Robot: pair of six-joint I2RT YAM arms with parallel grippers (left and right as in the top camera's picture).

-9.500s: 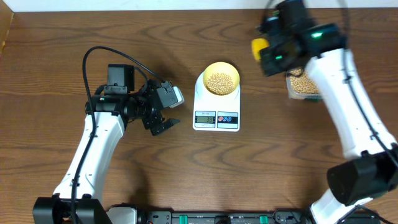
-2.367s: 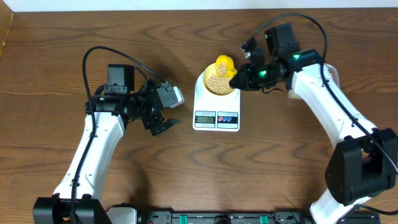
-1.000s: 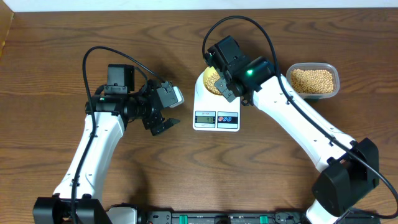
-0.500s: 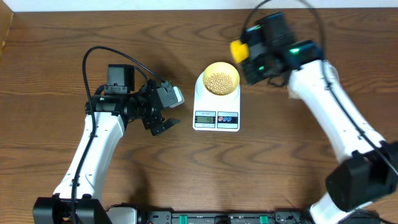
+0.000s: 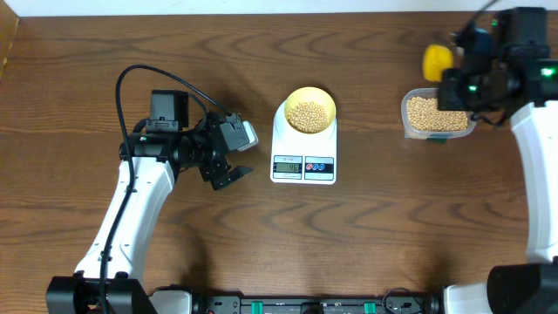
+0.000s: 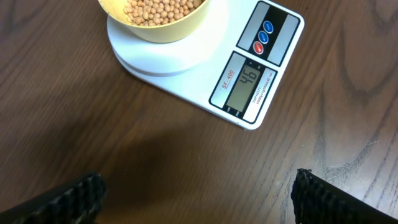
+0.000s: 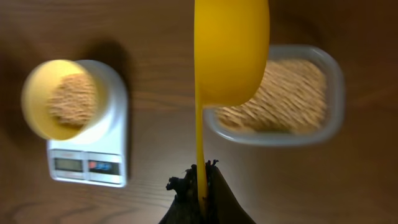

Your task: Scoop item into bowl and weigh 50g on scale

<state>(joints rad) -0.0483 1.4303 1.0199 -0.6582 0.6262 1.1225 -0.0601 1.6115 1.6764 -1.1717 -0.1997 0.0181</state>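
**A:** Start at the right end effector (image 7: pixel 200 186). What does it have?

**B:** Its jaws are clamped tight on the thin handle of the yellow scoop (image 7: pixel 230 50). In the wrist view the handle runs straight away toward 12 o'clock. Seen from overhead, the scoop head hangs at the 11 o'clock corner of the clear tub (image 5: pixel 438 131). That view is blurred, so I can't tell whether the scoop carries anything.

**A:** And the left end effector (image 5: pixel 228 176)?

**B:** Spread wide and gripping nothing. It sits over the worktop (image 5: pixel 349 244) near the scale (image 5: pixel 301 146), at the scale's 9 o'clock. In its wrist view the two black tips show at the bottom corners, with bare wood between them.

**A:** Where are the beans (image 5: pixel 310 114)?

**B:** One heap lies in the pale-yellow bowl (image 6: pixel 163 30), filling its middle. The bowl stands upright on the scale's round platform, at the 12 o'clock end. More beans fill the tub, which rests on the worktop around 2 to 3 o'clock from the scale, well apart from it.

**A:** Can you read the scale?

**B:** Yes. The display (image 6: pixel 249 87) at the 6 o'clock end shows the digits 46, with three round buttons just beside it.
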